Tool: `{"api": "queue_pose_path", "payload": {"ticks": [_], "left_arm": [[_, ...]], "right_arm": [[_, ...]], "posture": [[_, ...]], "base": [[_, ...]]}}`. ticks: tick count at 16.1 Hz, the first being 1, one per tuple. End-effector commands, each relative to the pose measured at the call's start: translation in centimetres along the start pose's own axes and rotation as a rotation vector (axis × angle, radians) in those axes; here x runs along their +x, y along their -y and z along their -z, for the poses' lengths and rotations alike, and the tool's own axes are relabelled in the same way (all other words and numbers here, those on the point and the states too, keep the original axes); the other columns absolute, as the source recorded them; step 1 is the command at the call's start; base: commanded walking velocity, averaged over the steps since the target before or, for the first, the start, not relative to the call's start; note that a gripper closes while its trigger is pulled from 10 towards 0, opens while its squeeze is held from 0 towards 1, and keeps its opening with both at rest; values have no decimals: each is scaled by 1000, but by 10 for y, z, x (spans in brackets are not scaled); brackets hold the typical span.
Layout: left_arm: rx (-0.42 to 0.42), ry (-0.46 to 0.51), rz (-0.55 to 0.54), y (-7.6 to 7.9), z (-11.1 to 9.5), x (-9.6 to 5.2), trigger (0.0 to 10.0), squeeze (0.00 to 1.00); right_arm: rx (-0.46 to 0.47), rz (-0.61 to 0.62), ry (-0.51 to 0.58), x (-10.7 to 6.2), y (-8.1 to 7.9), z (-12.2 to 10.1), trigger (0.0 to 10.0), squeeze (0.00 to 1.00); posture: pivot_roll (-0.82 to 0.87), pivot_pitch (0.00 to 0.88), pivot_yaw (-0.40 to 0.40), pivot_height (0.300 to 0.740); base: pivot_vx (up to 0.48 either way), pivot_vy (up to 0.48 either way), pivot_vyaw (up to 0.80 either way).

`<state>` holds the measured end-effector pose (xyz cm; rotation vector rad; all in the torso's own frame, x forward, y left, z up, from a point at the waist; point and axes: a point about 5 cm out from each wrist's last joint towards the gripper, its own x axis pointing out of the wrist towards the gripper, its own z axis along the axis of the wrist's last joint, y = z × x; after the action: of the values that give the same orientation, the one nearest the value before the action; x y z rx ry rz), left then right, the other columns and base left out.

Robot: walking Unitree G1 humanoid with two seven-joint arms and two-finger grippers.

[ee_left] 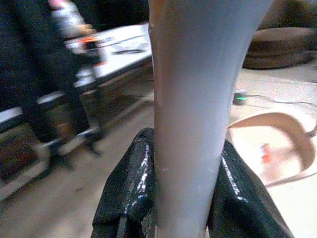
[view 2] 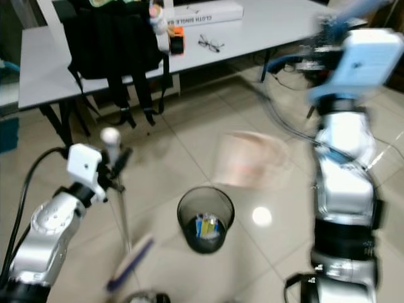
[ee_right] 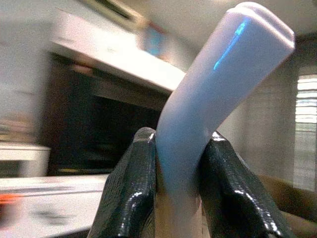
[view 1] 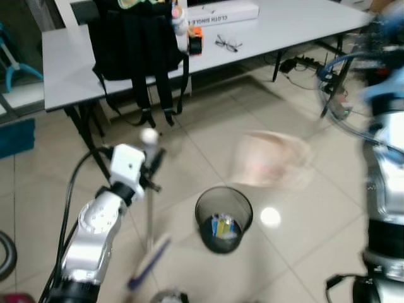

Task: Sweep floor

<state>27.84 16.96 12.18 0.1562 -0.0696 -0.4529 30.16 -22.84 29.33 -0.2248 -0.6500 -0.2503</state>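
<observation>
My left gripper (view 1: 151, 163) is shut on the thin grey pole of a broom (view 1: 149, 208) that stands upright, its white knob (view 1: 149, 136) just above the fingers. The blue broom head (view 1: 147, 264) is blurred near the floor. In the left wrist view the black fingers (ee_left: 130, 183) clamp the pole (ee_left: 193, 99). My right gripper (ee_right: 178, 141) is shut on the pale handle (ee_right: 213, 84) of a pink dustpan (view 1: 271, 161). The dustpan hangs blurred above the floor, just beyond a black mesh bin (view 1: 223, 218). My right arm (view 2: 344, 164) is raised at the right.
A grey table (view 1: 284, 28) stands ahead with a black backpack (view 1: 136, 38), glasses (view 1: 228, 43), a long white box (view 1: 221, 12) and an orange item (view 1: 196, 41) on it. Cables (view 1: 303, 63) lie under it. The bin holds some litter. Tiled floor (view 1: 208, 132) lies between table and bin.
</observation>
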Motion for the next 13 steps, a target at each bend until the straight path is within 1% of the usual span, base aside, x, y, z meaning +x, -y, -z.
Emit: {"api": "queue_pose_path", "payload": {"ticks": [1, 2, 3, 4, 5, 6, 7, 8, 9, 10, 11, 13], "left_arm": [[-5, 33, 70, 4, -10, 2, 10000, 0], [-35, 16, 120, 7, -10, -2, 10000, 0], [-45, 7, 139, 8, -9, -3, 10000, 0], [-65, -13, 176, 9, -7, -7, 10000, 0], [-79, -17, 193, 9, -7, -8, 10000, 0], [-92, -21, 204, 10, -7, -9, 10000, 0], [-96, -22, 208, 9, -7, -9, 10000, 0], [-100, -23, 208, 9, -7, -9, 10000, 0], [-106, -23, 201, 9, -8, -8, 10000, 0], [-103, -14, 180, 7, -9, -7, 10000, 0], [-111, 3, 159, 7, -9, -6, 10000, 0], [-143, 6, 144, 8, -8, -6, 10000, 0]], "right_arm": [[-56, 105, 46, 2, 19, -8, 10000, 0], [-153, 161, 27, -1, 31, -4, 10000, 0], [-195, 171, 15, -3, 34, -2, 10000, 0], [-218, 141, -31, -10, 35, 6, 10000, 0], [-227, 137, -60, -15, 34, 12, 10000, 0], [-189, 139, -121, -23, 31, 24, 10000, 0], [-174, 146, -148, -27, 30, 28, 10000, 0], [-117, 144, -195, -35, 25, 38, 10000, 0], [-69, 129, -233, -43, 19, 46, 10000, 0], [-41, 96, -261, -52, 9, 52, 10000, 0], [-38, 77, -280, -58, 2, 55, 10000, 0], [-72, 50, -301, -64, -6, 59, 10000, 0]], "posture": [[-3, 51, 59, 740], [-2, 50, 61, 740], [-1, 51, 61, 740], [-1, 51, 61, 740], [-1, 50, 61, 740], [-1, 49, 61, 740], [-1, 48, 61, 740], [-1, 46, 61, 740], [0, 45, 61, 740], [0, 43, 62, 740], [2, 41, 62, 740], [1, 40, 63, 740]], "base": [[0, 0, -800], [0, 0, -800], [0, 0, -800], [0, 0, -800], [0, 0, -800], [0, 0, -800], [0, 0, -800], [0, 0, -800], [0, 0, -800], [0, 0, -800], [0, 0, -800], [0, 0, -800]]}}
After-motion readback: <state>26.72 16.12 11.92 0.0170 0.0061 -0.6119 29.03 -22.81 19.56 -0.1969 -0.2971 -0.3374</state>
